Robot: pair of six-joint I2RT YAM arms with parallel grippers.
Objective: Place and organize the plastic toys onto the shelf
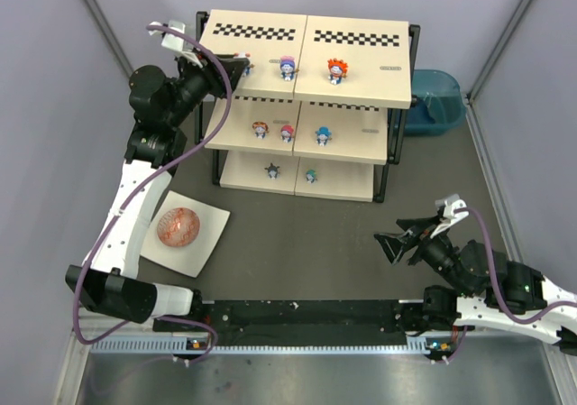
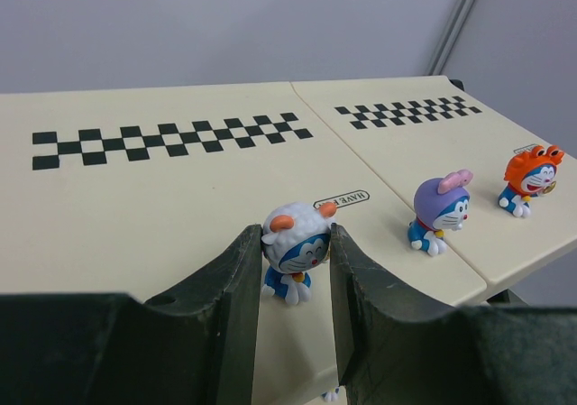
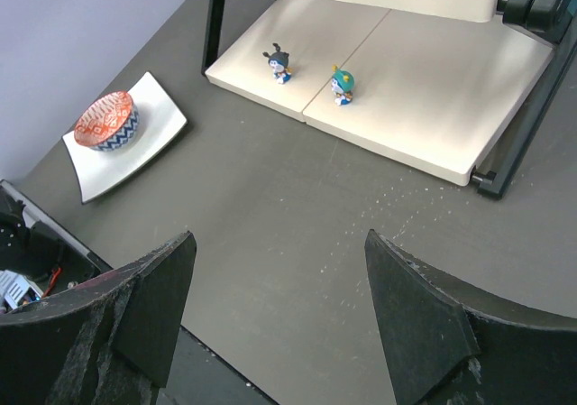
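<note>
Table (image 1: 306,252), far edge: shelf (image 1: 361,26), three tiers.
- Top tier, along the front edge, left to right: first figurine (image 2: 293,252), clasped between the fingers of the left gripper (image 2: 296,235); second figurine (image 1: 288,67); third figurine (image 1: 337,69).
- Middle tier, left to right: fourth figurine (image 1: 261,130), fifth figurine (image 1: 287,133), sixth figurine (image 1: 324,135).
- Bottom tier: seventh figurine (image 1: 271,170) stood left of the eighth figurine (image 1: 310,176).

Plate (image 1: 203,234), bowl (image 1: 178,226) on it, lay before the shelf's left end. Tub (image 1: 437,103) stood behind its right end.

Tiny toys (image 1: 287,67) upright on cream shelf (image 1: 361,58)
</note>
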